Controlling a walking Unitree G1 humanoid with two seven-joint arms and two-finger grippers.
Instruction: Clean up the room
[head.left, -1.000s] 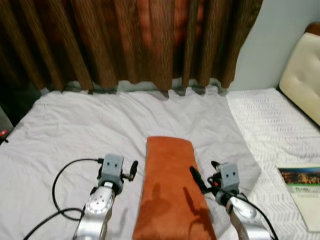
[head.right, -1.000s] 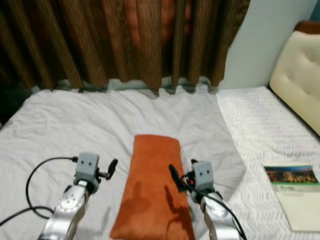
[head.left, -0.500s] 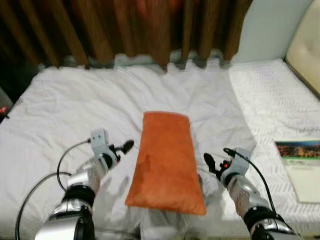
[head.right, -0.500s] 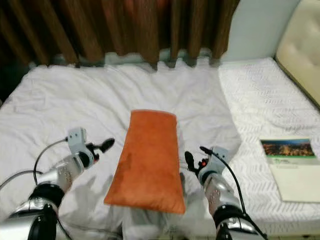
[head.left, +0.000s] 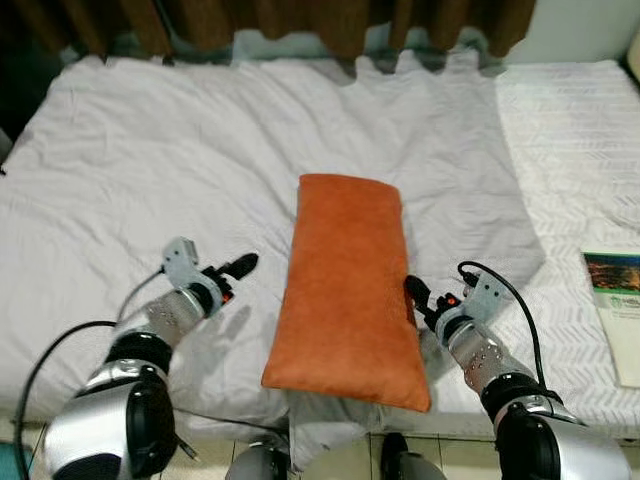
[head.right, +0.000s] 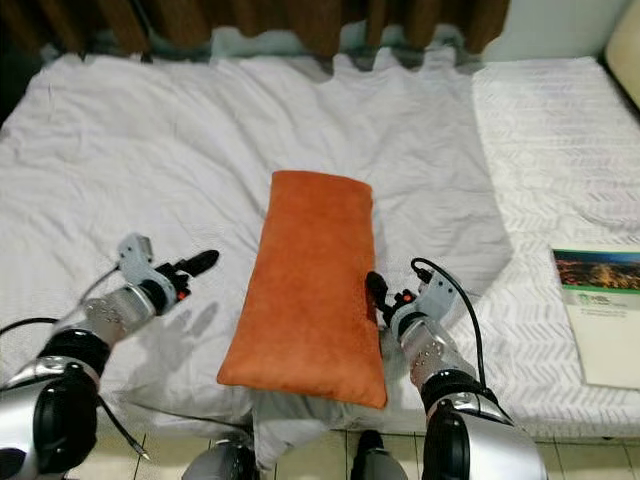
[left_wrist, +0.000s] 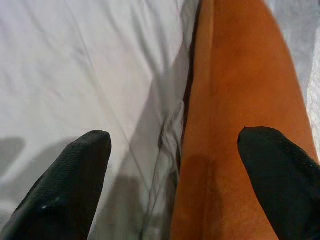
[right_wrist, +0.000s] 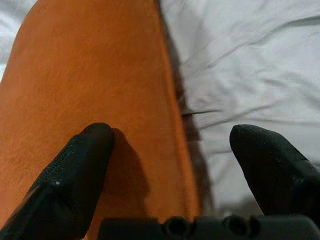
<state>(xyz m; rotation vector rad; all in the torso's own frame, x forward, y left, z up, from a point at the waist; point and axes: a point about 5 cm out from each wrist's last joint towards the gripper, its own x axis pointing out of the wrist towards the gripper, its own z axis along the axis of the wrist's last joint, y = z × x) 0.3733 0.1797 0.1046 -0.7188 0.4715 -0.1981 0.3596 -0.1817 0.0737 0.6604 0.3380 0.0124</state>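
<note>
Orange pillow (head.left: 348, 285) is laid on white bed (head.left: 150, 180). It is flanked by left gripper (left_wrist: 172, 175) and right gripper (right_wrist: 170, 170), jaws spread wide, apparently not gripping.

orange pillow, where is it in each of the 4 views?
Left eye view: orange pillow at centre, on the white sheet.
Right eye view: centre, between the two tools.
Left wrist view: along one side, under one finger.
Right wrist view: covers over half the picture.
Shared landmark: the pillow's long edge against the sheet.

A long orange pillow (head.left: 348, 280) lies flat on the white bed (head.left: 150, 170).
</note>
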